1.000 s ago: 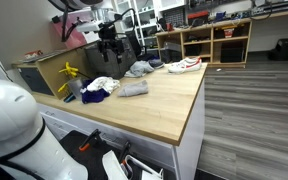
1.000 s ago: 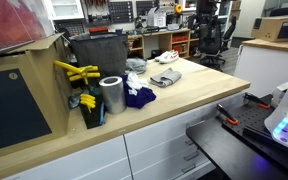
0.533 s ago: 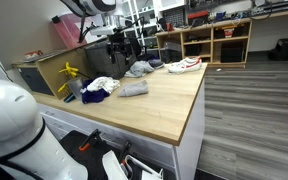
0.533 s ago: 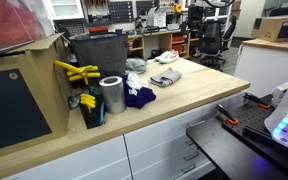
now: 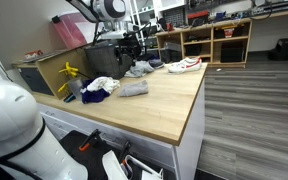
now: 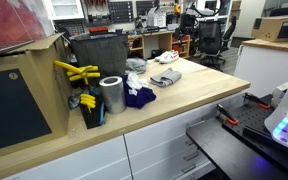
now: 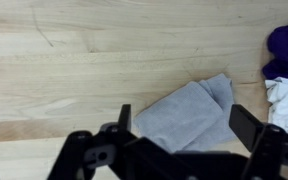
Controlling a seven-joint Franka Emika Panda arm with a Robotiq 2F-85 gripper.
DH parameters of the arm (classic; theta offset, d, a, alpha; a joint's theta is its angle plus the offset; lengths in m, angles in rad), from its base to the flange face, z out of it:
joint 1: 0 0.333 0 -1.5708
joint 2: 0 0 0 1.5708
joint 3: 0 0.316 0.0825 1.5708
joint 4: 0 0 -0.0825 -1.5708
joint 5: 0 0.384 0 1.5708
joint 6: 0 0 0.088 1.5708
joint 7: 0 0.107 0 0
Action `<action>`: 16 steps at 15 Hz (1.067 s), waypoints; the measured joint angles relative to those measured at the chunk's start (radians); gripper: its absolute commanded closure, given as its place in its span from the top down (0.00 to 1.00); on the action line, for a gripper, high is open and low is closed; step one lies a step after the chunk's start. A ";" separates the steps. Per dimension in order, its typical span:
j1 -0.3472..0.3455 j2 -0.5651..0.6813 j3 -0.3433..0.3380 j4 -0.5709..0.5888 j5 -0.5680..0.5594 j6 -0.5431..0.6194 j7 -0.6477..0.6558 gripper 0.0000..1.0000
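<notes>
Wrist view — gripper (image 7: pixel 184 122) spread wide, holding nothing; grey cloth (image 7: pixel 199 100) lies directly below — between its jaws.

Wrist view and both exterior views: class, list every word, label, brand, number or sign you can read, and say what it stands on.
No text can be read in any view.
Wrist view: the cloth and the table bear no writing.
Exterior views: the shoe, the can and the shelves show no legible label; any marks there are too small and blurred to read.
</notes>
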 measured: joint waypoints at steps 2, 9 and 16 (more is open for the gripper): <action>0.000 0.003 0.000 0.005 0.000 0.000 0.000 1.00; -0.001 0.056 0.000 0.010 0.005 0.055 0.001 1.00; 0.002 0.242 0.017 0.092 0.046 0.179 0.007 1.00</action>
